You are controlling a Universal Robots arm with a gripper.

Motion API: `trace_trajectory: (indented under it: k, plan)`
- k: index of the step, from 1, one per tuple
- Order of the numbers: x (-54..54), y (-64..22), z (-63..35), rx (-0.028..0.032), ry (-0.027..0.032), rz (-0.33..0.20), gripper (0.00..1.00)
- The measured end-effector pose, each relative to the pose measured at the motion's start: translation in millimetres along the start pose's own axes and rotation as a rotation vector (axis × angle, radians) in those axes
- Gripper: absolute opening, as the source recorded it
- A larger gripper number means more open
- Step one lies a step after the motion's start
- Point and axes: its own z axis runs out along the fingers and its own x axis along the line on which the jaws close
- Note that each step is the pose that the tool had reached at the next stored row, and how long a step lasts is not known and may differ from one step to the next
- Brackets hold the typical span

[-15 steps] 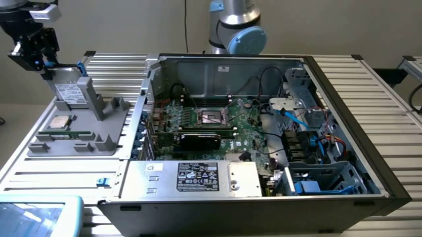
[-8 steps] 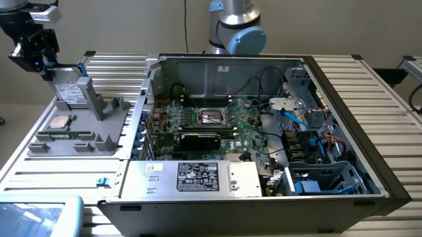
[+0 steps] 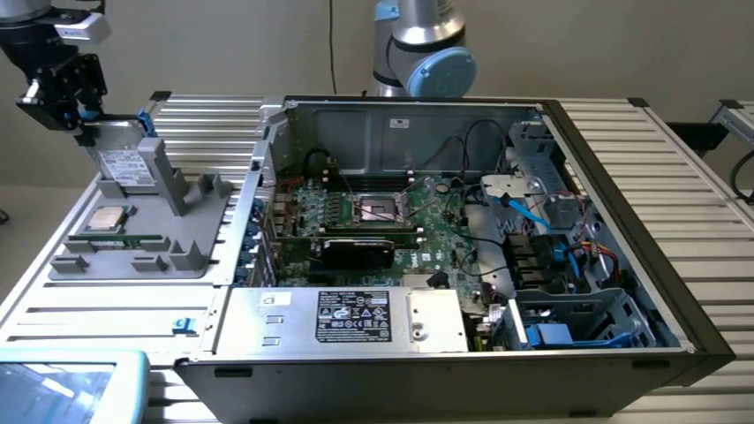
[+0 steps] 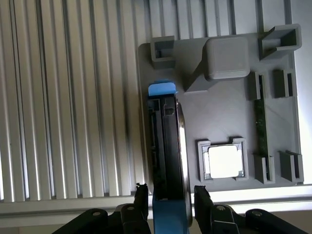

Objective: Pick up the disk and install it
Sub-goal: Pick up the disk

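Ribbed aluminium table [image 3: 659, 159] underneath, bearing a grey fixture tray [image 3: 177, 256] and, well away from the claw, an open computer case [image 3: 389, 132] with only part of its interior legible among tangled cables. Directly beneath the claw [image 3: 85, 132]: the disk [image 3: 124, 166], standing on edge in the tray against a grey post [image 3: 165, 177]. Straddles the disk's blue carrier end with fingers [image 4: 141, 197] spread, one on each side, slim gaps between; true contact hard to judge. Covers the disk's upper corner in the exterior view. Near the disk, further from the claw: a silver processor chip [image 4: 224, 162] and a green memory stick [image 4: 262, 126], both seated in the tray. Claw body cut off in the wrist view.
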Motion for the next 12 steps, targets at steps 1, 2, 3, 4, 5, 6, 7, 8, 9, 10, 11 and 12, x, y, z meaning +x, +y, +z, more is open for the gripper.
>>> trace_trajectory:
  k: [1,2,3,4,5,6,7,8,9,10,11,12]
  plan:
    - [0.0,0.0,0.0,0.0,0.0,0.0,0.5]
    - [0.0,0.0,0.0,0.0,0.0,0.0,0.5]
    - [0.0,0.0,0.0,0.0,0.0,0.0,0.5]
    - [0.0,0.0,0.0,0.0,-0.0001,0.0,0.5]
    - [0.0,0.0,0.0,0.0,-0.0002,0.0,0.5]
    - [0.0,0.0,0.0,0.0,-0.0003,0.0,0.5]
    - [0.0,0.0,0.0,0.0,-0.0004,0.0,0.5]
    - [0.0,0.0,0.0,0.0,-0.0005,0.0,0.5]
    - [0.1,0.0,0.1,-0.0001,-0.0005,0.0,0.48]
    - [0.1,0.0,0.1,-0.0001,-0.0005,0.0,0.48]
    - [0.1,0.0,0.0,-0.0001,-0.0005,0.0,0.48]
    - [0.2,0.0,0.0,-0.0001,-0.0006,0.0,0.41]
